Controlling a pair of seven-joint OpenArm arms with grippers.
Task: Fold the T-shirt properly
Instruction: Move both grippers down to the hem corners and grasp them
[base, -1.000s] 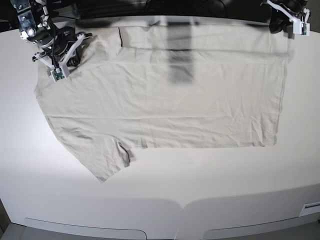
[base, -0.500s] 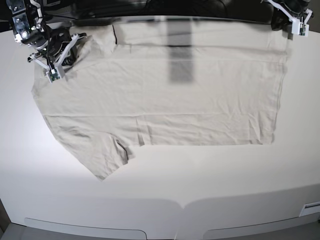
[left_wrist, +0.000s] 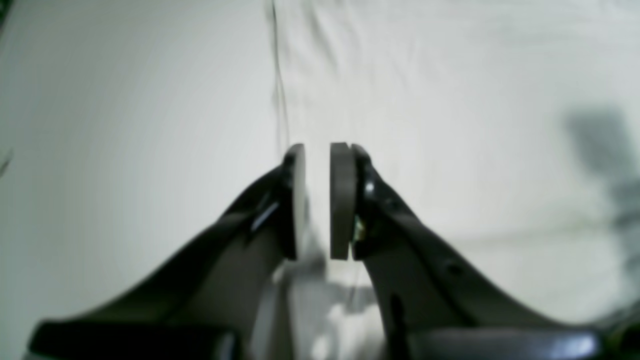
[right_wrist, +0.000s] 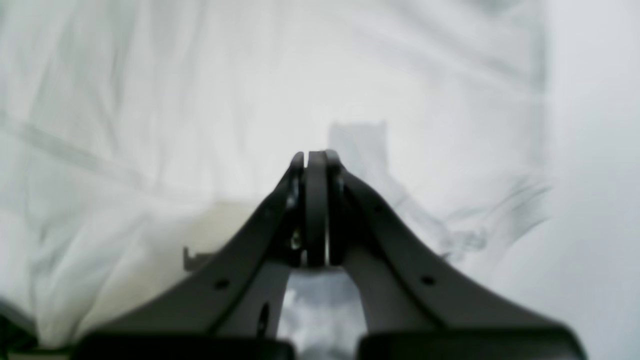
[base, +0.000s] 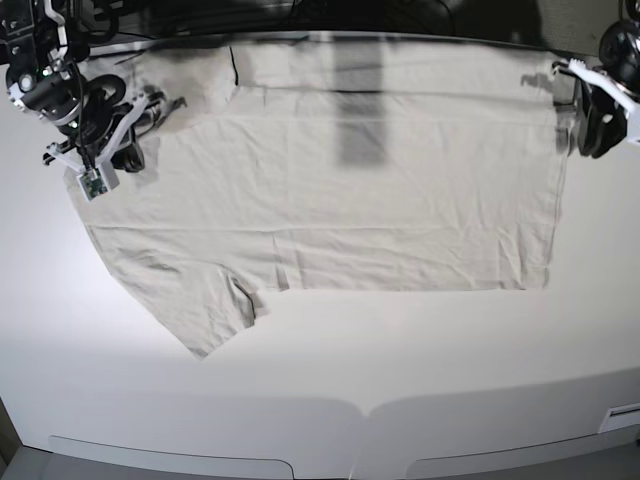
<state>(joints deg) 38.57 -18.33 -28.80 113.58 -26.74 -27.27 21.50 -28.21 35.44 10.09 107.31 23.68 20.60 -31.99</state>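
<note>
Our left end effector (left_wrist: 317, 200) stands parted above the T-shirt (base: 330, 190); our right end effector (right_wrist: 315, 200) is clenched, gripping nothing we can see.

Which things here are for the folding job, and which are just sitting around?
For the job:
- T-shirt, partly folded
- left gripper, jaws slightly apart, holding nothing
- right gripper, jaws shut

Just there:
- white table
- nothing else in view
</note>
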